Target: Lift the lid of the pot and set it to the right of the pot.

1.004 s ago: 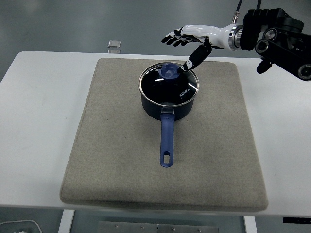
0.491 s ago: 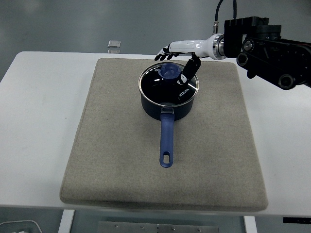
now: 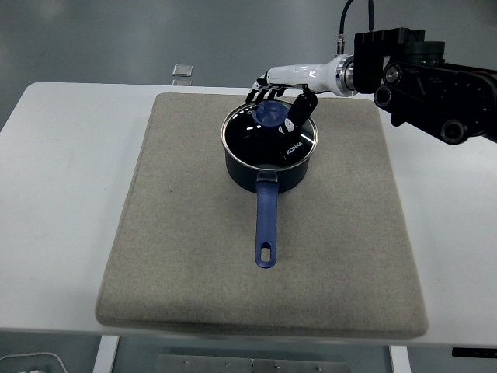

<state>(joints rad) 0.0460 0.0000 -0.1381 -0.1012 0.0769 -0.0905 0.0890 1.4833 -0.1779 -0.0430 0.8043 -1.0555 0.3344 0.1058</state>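
Note:
A dark blue saucepan (image 3: 268,172) stands on the grey mat (image 3: 186,256), its long blue handle (image 3: 266,225) pointing toward the near edge. The glass lid (image 3: 256,140) with a blue knob (image 3: 270,115) sits on the pot. My right hand (image 3: 273,107) hovers just over the knob. Its white-and-black fingers (image 3: 260,94) curl down behind the knob, and the black thumb (image 3: 295,116) hangs at the knob's right side. The fingers bracket the knob without clearly closing on it. The left arm is out of view.
The mat covers most of the white table (image 3: 54,179), with bare mat to the right of the pot (image 3: 353,179). A small clear square object (image 3: 182,71) lies at the table's far edge. My black right forearm (image 3: 431,78) reaches in from the upper right.
My right hand has come left and down from above the pot's far right rim to sit over the lid knob, its fingers curling around it. The pot and lid have not moved.

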